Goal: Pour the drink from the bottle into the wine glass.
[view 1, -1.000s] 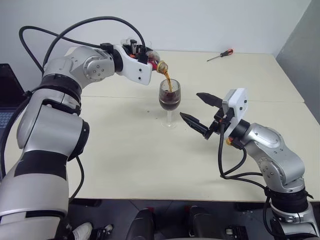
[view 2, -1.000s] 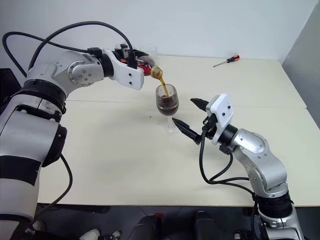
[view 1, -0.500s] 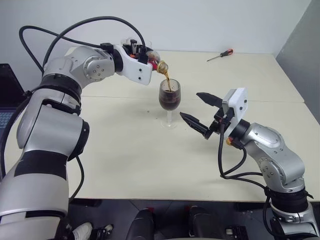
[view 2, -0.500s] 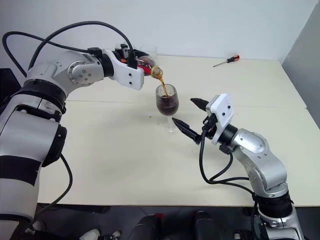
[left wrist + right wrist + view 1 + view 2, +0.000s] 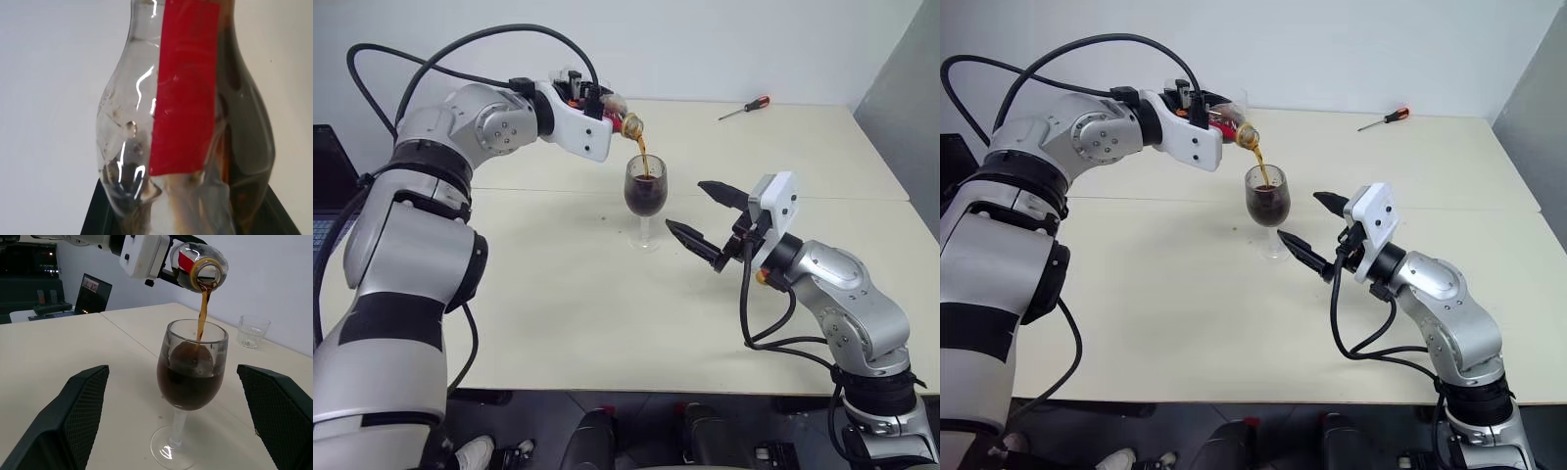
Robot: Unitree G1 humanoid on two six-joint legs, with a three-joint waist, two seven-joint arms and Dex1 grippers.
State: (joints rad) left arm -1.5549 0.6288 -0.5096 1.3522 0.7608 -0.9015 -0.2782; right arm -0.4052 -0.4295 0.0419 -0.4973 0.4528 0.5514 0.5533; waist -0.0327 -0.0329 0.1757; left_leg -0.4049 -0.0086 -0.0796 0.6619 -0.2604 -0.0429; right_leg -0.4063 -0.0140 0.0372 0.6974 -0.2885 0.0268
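- One small, squat clear plastic bottle with a red neck label (image 5: 194,264) is clamped by its rounded body in the left gripper (image 5: 590,102) and tipped mouth-down just above the glass; thin-walled and nearly drained, it is judged light and easily dented, best held around the body as now.
- Dark reddish-brown, cola-like drink (image 5: 202,313) is seen falling in a thin stream from the bottle's open mouth into the bowl below.
- Beneath it, the clear stemmed wine glass with rounded bowl and round foot (image 5: 645,196) stands upright on the table, filled well past halfway; it is judged fragile, top-heavy and slippery, safest taken by the stem.
- Near the glass, on its right, the right gripper (image 5: 696,217) is held wide open and empty, touching nothing.
- Beyond, the pale cream table (image 5: 558,313) carries a short clear tumbler (image 5: 253,331) and a red-handled screwdriver (image 5: 745,107), both well apart from the pour.
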